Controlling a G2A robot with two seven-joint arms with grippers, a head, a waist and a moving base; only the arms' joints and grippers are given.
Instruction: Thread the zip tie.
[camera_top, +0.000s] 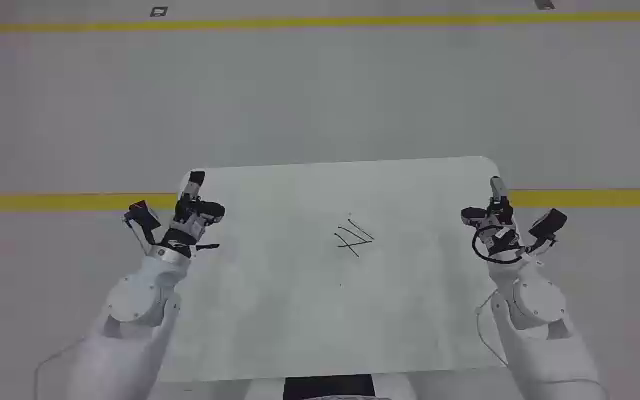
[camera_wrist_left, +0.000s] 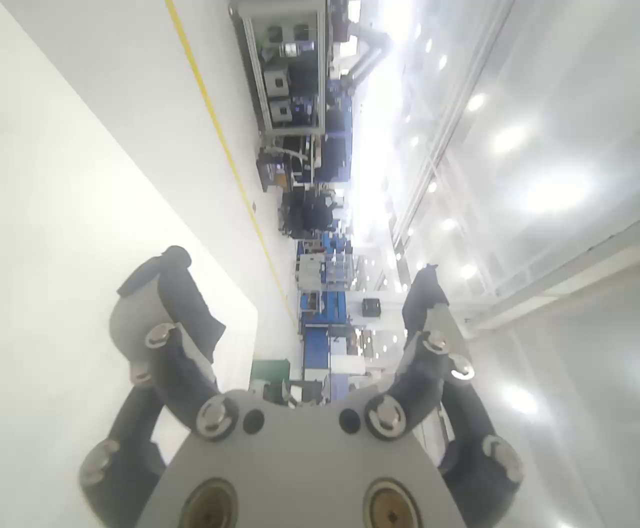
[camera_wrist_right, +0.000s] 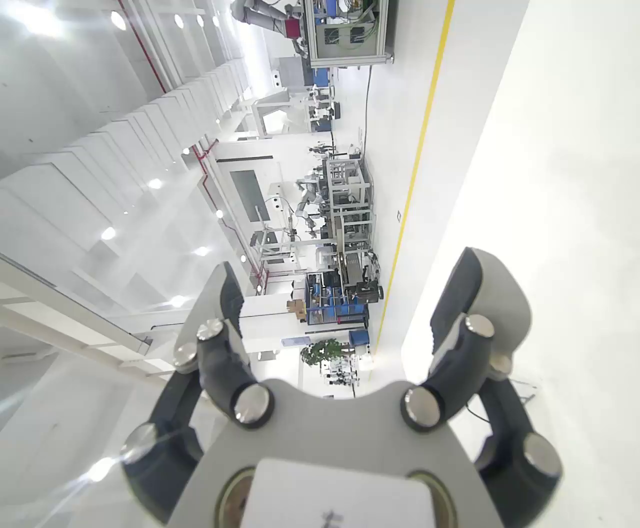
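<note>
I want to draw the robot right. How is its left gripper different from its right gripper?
The left gripper sits at the left edge of the table, the right gripper at its right edge. A black cable loops beside the right gripper's wrist; the left gripper's wrist shows no such loop. Both are open, hold nothing, and are well apart from the zip ties in the table's middle.

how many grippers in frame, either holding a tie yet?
2. The left gripper is at the left edge of the table, the right gripper at its right edge. Both are open and empty; the zip ties lie mid-table between them.
</note>
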